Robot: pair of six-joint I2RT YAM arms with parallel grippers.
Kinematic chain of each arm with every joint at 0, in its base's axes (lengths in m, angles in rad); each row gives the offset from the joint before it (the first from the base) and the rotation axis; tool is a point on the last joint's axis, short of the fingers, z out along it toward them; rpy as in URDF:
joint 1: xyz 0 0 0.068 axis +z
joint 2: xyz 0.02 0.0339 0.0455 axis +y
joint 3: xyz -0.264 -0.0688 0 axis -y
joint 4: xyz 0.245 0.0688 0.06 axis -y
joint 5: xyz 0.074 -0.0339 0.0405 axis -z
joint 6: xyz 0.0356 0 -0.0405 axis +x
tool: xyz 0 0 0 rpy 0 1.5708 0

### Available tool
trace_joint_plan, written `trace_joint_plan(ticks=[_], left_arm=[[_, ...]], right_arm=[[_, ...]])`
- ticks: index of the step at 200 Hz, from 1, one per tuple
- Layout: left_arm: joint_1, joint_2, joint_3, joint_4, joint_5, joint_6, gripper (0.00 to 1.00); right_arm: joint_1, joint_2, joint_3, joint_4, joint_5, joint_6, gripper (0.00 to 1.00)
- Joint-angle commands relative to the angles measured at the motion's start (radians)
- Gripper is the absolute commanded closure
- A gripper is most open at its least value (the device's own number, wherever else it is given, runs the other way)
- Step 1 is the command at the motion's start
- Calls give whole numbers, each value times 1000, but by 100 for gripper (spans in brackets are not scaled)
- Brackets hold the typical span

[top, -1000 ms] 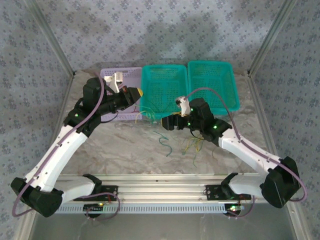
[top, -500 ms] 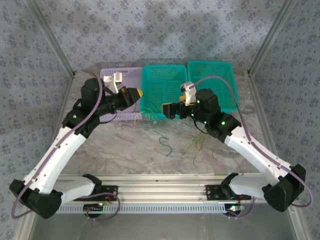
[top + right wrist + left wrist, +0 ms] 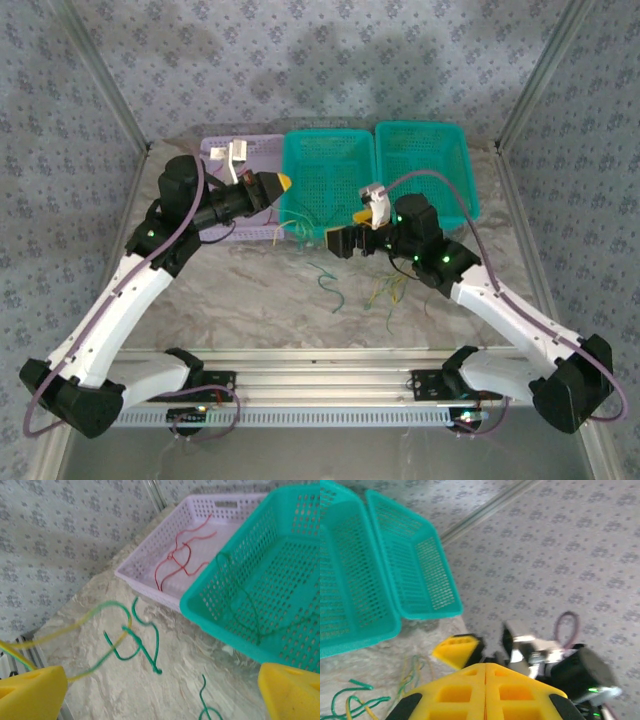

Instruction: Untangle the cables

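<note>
Loose green cables (image 3: 145,640) lie tangled on the marble table, a yellow-green cable hanging over them in front of my right gripper (image 3: 160,695). It hangs open above them, its yellow fingers (image 3: 30,695) wide apart with nothing between. Red cables (image 3: 180,555) lie in the lilac basket (image 3: 150,587), and a green cable (image 3: 245,605) in the teal basket (image 3: 225,625). From above, the green cable (image 3: 325,285) and a yellow-green bundle (image 3: 385,295) lie near the right gripper (image 3: 340,240). My left gripper (image 3: 280,183) is shut, raised by the baskets, holding a hanging tangle of green and yellow cable.
Three baskets stand in a row at the back: lilac (image 3: 225,150), teal (image 3: 330,140) and teal (image 3: 420,128). Metal frame posts and patterned cloth walls close in both sides. A rail runs along the near edge (image 3: 320,385).
The right gripper has opened wider, lifted toward the teal basket, then come back over the table cables. The left gripper has edged slightly right, still shut.
</note>
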Motion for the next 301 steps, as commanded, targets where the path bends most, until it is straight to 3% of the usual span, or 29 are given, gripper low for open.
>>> trace_joint_plan(ticks=[1, 28, 91, 117, 148, 177, 245, 301], left_arm=[[-7, -26, -10, 164, 75, -59, 100], [-8, -35, -18, 164, 64, -68, 100], [-9, -42, -54, 188, 61, -93, 100], [-9, -36, -59, 204, 64, -103, 100], [-9, -34, -53, 208, 60, -104, 100], [-10, -39, -56, 211, 62, -110, 100], [-10, -51, -68, 228, 62, -126, 100], [1, -74, -43, 148, 50, -74, 100]], right_arm=[[-7, 12, -59, 123, -60, 27, 0], [21, 72, -69, 192, -106, 35, 1], [45, 90, -95, 238, 79, -11, 9], [48, 100, -107, 297, 71, -3, 14], [81, 134, -76, 293, 62, -24, 24], [85, 129, -82, 315, 112, -32, 48], [93, 125, -89, 366, 188, -40, 70], [93, 75, -114, 327, 253, -83, 97]])
